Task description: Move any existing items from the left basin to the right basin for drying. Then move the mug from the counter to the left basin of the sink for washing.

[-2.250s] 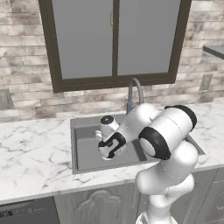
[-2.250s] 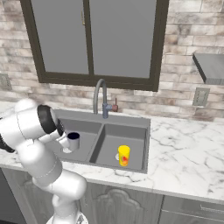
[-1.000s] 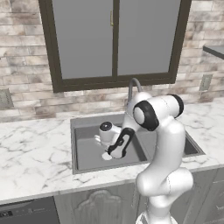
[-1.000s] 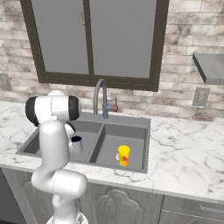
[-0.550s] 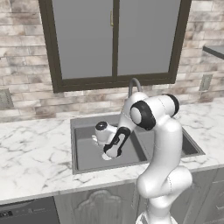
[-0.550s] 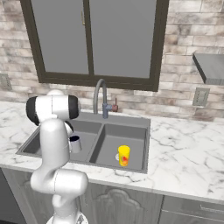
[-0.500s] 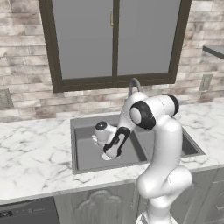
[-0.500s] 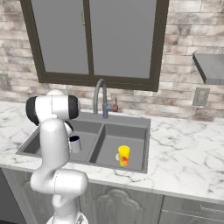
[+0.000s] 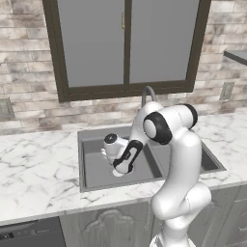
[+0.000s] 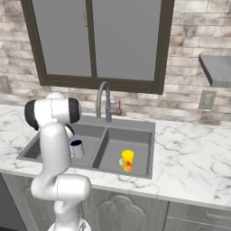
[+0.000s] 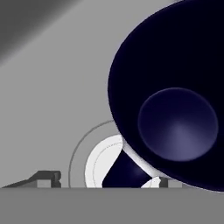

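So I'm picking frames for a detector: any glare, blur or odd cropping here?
Left base view: even light, sharp, but the arm hides most of the left basin. Right base view: sharp; yellow cup and mug are clear. Hand view: the mug is very close and cropped at the frame edge, drain partly covered.

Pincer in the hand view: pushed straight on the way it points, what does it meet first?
Most likely the mug, its dark inside looming just beside the pincer; behind it lie the pale drain and the left basin floor. Depth is uncertain.
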